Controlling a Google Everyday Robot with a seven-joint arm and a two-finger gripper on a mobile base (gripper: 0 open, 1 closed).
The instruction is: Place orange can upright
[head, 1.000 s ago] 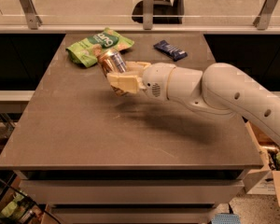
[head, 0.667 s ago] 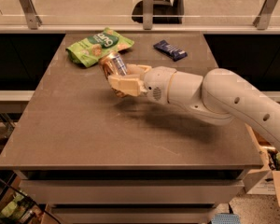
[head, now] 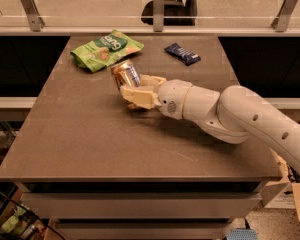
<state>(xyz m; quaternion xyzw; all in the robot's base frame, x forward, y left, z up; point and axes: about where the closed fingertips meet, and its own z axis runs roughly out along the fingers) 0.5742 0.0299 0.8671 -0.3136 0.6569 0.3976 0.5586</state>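
Clasping orange can (pincer over table).

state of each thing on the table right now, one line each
orange can: gripped, tilted, not upright
gripper: above the table's middle, shut on the orange can
green snack bag: lying flat, back left, apart from the can
blue bar: lying flat near the back edge, wrapped

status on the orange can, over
Gripper shut on orange can, mid-table. Can tilted, not yet upright. Green snack bag just behind.
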